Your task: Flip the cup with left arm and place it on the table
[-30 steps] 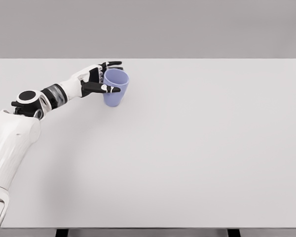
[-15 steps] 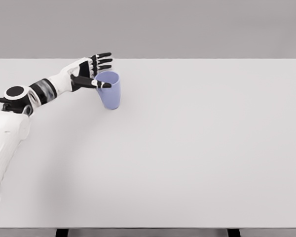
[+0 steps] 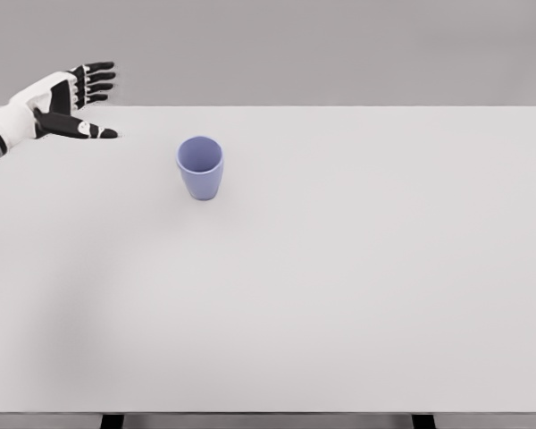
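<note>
As far as writing goes, nothing readable can be made out anywhere: the cup [image 3: 200, 166] is plain lavender-blue with no logo or label seen on the side facing the camera, and the bench [image 3: 339, 286] is a bare pale grey-white slab.

The cup is seen standing upright on the bench, mouth up, with the inside visible from the head view. It is placed in the left half of the bench, towards the far edge, and nothing is touching it. A soft shadow is cast just beside its base.

The left hand [image 3: 64, 103] is found at the upper left corner of the picture, well apart from the cup, over the far-left corner of the bench. Only the hand and a bit of white wrist are shown; the rest of the arm is cut off by the left edge. The fingers [image 3: 96, 80] are spread and stretched out to the right, stacked roughly one above the other, and the thumb [image 3: 85, 130] is held lower down, pointing right too. Nothing is held in it. The palm side can't really be judged from this angle.
</note>
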Controlling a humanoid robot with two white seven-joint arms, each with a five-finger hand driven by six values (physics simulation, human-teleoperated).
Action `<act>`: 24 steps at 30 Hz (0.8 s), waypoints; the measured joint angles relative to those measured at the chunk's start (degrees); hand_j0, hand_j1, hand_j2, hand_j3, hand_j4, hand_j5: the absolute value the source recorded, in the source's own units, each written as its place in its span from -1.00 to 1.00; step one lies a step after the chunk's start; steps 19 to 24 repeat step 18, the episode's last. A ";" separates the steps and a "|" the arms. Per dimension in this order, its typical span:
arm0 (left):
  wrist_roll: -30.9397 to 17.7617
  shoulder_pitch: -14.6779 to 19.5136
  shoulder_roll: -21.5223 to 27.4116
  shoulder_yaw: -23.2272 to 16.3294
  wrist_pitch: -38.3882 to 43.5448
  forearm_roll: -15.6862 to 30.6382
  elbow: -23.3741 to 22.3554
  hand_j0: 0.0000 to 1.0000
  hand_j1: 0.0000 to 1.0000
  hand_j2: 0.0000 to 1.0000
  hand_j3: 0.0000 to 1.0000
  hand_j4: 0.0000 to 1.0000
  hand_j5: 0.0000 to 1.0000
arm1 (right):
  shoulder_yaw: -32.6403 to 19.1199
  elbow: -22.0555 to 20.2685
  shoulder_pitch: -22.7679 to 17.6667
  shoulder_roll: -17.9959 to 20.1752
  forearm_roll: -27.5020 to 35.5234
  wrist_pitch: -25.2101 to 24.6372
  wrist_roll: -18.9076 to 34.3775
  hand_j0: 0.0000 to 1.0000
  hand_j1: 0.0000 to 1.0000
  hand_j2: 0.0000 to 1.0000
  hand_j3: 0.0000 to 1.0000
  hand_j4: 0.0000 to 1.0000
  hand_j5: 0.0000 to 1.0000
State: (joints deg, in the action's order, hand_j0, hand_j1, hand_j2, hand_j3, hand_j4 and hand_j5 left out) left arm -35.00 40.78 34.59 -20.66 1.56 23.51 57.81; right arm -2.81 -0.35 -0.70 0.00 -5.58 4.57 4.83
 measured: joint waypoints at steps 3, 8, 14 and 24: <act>0.00 -0.44 2.55 -0.04 -10.19 -7.63 -0.33 1.00 1.00 1.00 1.00 1.00 1.00 | 0.00 0.00 0.09 0.00 0.01 0.00 0.00 1.00 1.00 1.00 1.00 1.00 1.00; -0.01 -0.79 3.14 -0.42 -23.25 -20.70 -2.58 1.00 1.00 1.00 1.00 1.00 1.00 | 0.00 0.00 0.00 0.00 -0.01 0.00 0.00 1.00 1.00 1.00 1.00 1.00 1.00; -0.02 -1.23 1.86 -0.77 -28.96 -23.87 -5.74 1.00 1.00 1.00 1.00 1.00 1.00 | 0.00 0.00 0.09 0.00 0.01 0.00 0.00 1.00 1.00 1.00 1.00 1.00 1.00; -0.02 -1.23 1.65 -0.82 -29.64 -24.22 -6.12 1.00 1.00 1.00 1.00 1.00 1.00 | 0.00 0.00 0.00 0.00 0.00 0.00 0.00 1.00 1.00 1.00 1.00 1.00 1.00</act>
